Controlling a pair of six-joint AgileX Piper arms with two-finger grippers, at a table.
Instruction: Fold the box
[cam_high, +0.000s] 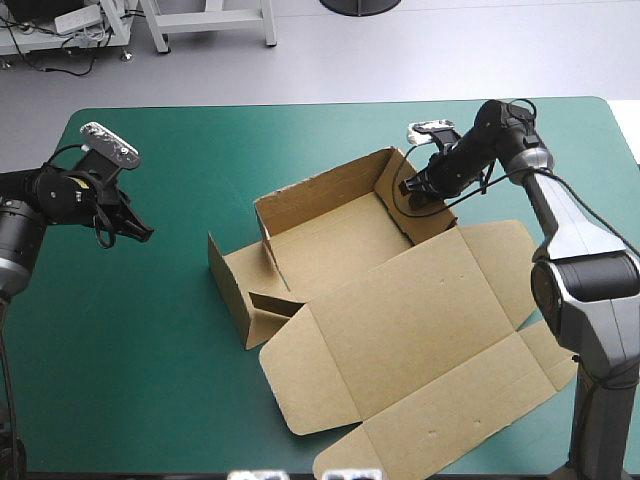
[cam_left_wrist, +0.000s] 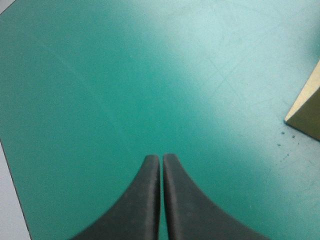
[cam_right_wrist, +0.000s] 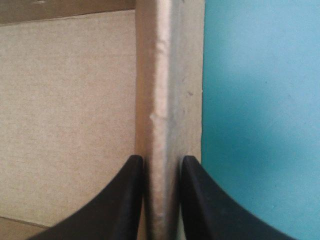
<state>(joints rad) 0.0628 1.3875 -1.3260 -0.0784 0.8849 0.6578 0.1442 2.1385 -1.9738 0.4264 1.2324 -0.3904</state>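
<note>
The brown box (cam_high: 400, 310) lies mid-table as an open tray with its far and right walls raised and the lid flat toward the near edge. My right gripper (cam_high: 412, 186) sits at the tray's right wall, closing on it. In the right wrist view the folded wall edge (cam_right_wrist: 160, 100) stands between the black fingertips (cam_right_wrist: 135, 172), with the tray floor on one side and teal-green cover on the other. My left gripper (cam_high: 140, 232) hovers over bare cover at the left, well apart from the box, fingers shut and empty (cam_left_wrist: 161, 159). A box corner (cam_left_wrist: 307, 112) shows ahead of it.
The left side wall (cam_high: 228, 290) of the box leans outward with a tucked flap (cam_high: 272, 305) beside it. The lid's side flaps (cam_high: 545, 375) reach toward the table's near right edge. Bare teal-green cover (cam_high: 120, 340) spreads left of the box.
</note>
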